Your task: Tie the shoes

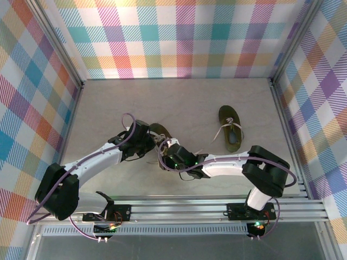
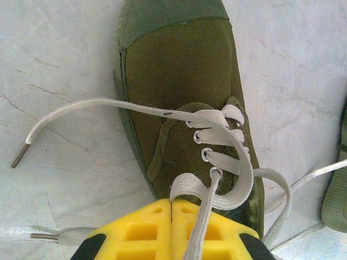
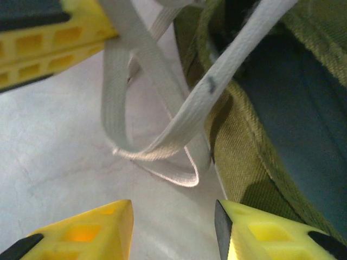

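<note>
Over on the left, the left gripper (image 2: 171,205) is clamped tight, fingers pressed together right by the lowest eyelet of the near shoe (image 2: 179,81), and I judge it has the lace (image 2: 108,104) pinched at the seam. One free lace end (image 2: 19,157) lies slack on the table (image 1: 108,103). No knot, no bow here! Moving to the middle, the right gripper (image 3: 172,208) hangs partly open, grasping nothing, with a limp lace loop (image 3: 157,154) just ahead of its fingertips beside the shoe's collar. Far right, the second shoe (image 1: 230,130) sits well apart; its laces are too small to say if they're tied. Most of the tying looks left to do.
</note>
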